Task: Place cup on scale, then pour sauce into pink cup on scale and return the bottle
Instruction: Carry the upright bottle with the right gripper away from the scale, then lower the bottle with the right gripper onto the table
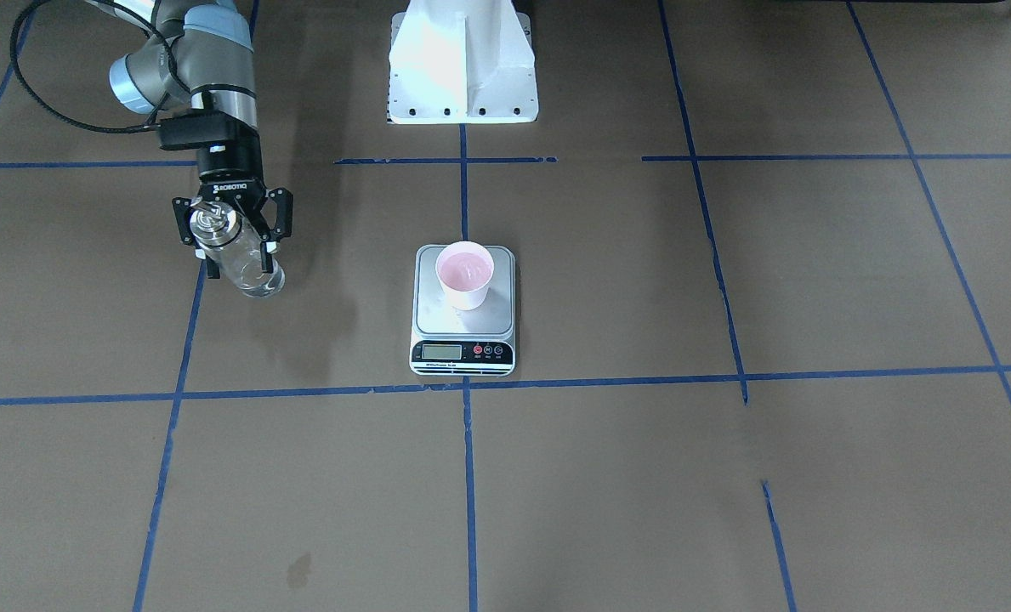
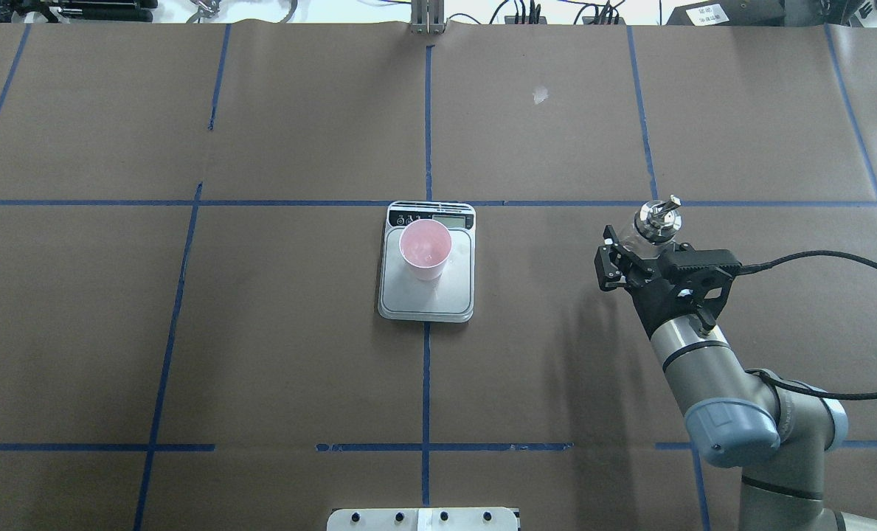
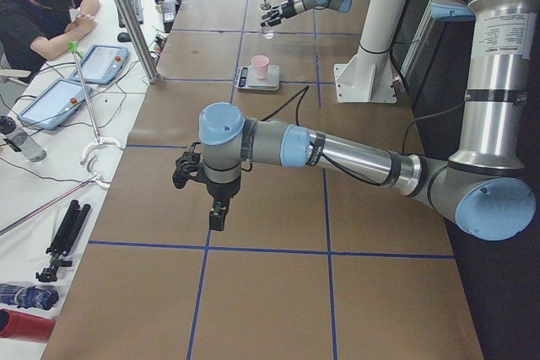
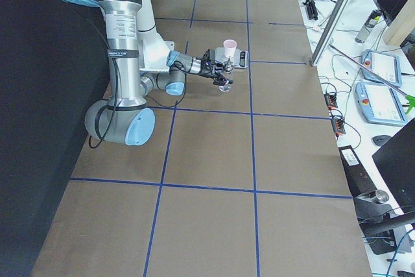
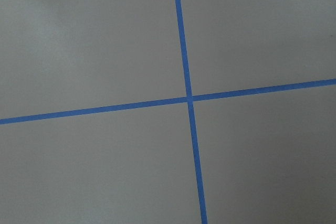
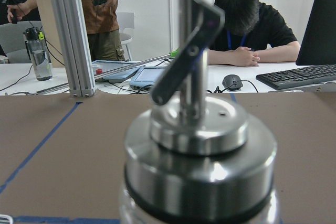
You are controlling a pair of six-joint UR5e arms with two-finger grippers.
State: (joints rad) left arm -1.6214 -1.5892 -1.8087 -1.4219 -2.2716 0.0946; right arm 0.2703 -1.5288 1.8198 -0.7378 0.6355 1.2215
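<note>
The pale pink cup (image 1: 464, 274) stands upright on the silver-grey scale (image 1: 462, 330) at the table's middle; both also show in the overhead view, the cup (image 2: 425, 247) on the scale (image 2: 427, 301). My right gripper (image 1: 237, 255) is shut on the clear glass bottle (image 1: 246, 268), well off to the scale's side. The bottle is upright, its base well above the table. Its metal collar and spout (image 6: 199, 145) fill the right wrist view. The sauce is not discernible. My left gripper (image 3: 190, 170) shows only in the exterior left view, far from the scale; I cannot tell its state.
The white robot base (image 1: 462, 68) stands behind the scale. Blue tape lines (image 5: 189, 98) cross the brown table. One operator sits and another stands at the side desks (image 3: 51, 6) beyond the table's far edge.
</note>
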